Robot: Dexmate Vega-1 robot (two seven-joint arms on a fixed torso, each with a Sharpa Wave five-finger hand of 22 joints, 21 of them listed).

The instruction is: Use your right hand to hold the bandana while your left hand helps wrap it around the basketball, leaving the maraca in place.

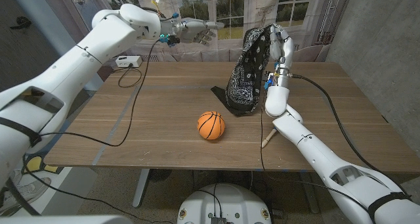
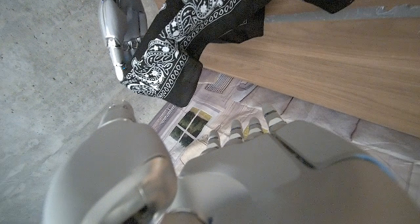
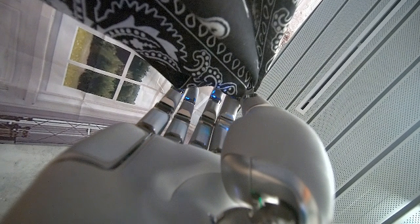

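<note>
While the right hand grips the bandana aloft near the table's far edge, the left hand, fingers spread, holds nothing. Basketball: bare, near front edge. Maraca: beside it. Wrapping: 0 turns, all remaining.

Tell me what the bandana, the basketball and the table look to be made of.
Bandana: soft woven cloth, likely cotton; it drapes in folds, black with white paisley print.
Basketball: probably rubber, orange with black seams, matte.
Table: wood or wood veneer, with visible grain and a smooth finish.
</note>
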